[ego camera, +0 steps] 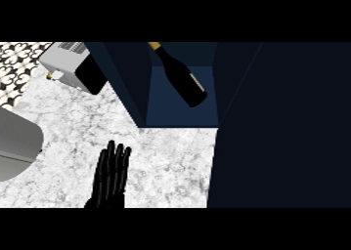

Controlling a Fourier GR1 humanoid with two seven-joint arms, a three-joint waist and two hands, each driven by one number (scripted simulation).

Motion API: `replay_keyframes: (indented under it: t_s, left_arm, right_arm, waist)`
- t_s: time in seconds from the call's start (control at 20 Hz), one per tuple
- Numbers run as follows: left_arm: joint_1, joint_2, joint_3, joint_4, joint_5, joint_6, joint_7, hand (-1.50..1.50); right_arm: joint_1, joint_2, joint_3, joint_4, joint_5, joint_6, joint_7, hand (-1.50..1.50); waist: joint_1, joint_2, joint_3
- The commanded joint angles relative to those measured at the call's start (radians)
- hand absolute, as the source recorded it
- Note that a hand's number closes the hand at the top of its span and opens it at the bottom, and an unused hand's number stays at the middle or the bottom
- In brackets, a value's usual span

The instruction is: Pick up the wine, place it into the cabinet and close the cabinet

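Left hand point(111, 178) rests open on bare counter point(170, 161); wine point(179, 74) lies inside open cabinet point(135, 93).

One wine bottle point(179, 73), one cabinet point(279, 122), one toaster point(71, 66)

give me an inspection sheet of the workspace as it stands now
surface: white speckled stone counter, bare patch in front of the cabinet
job's things: wine bottle inside the open cabinet, tilted, neck toward the back; cabinet door open, standing at the right, not yet closed
clutter: toaster at upper left beside the cabinet; grey curved object at the left edge, cannot tell what it is
hands: left hand open, fingers straight, over the counter, holding nothing; right hand not in view
cables: nothing seen
surroundings: patterned tile wall at upper left
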Motion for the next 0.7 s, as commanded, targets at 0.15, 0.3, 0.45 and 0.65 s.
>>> replay_keyframes:
  t_s: [0.15, 0.3, 0.45, 0.65]
  left_arm:
    - [0.149, 0.179, 0.044, -0.138, 0.01, -0.114, -0.029, -1.5]
    - [0.152, 0.178, 0.107, -0.127, 0.052, -0.169, -0.045, -1.5]
    - [0.153, 0.217, 0.183, -0.148, 0.095, -0.191, -0.023, -1.5]
    - [0.22, 0.251, 0.229, -0.217, 0.118, -0.203, -0.029, -1.5]
  right_arm:
    - [0.044, -0.029, -0.003, -0.127, -0.117, 0.059, 0.023, 1.5]
    - [0.135, 0.025, 0.087, -0.087, -0.122, 0.074, -0.008, 1.5]
    - [0.128, 0.041, 0.131, -0.113, -0.192, 0.033, 0.103, 1.5]
    - [0.179, 0.08, 0.25, -0.143, -0.133, 0.014, 0.125, 1.5]
  waist:
    - [0.003, 0.0, 0.0]
    - [-0.002, 0.001, 0.0]
    - [-0.004, 0.001, -0.001]
    - [0.0, -0.002, -0.001]
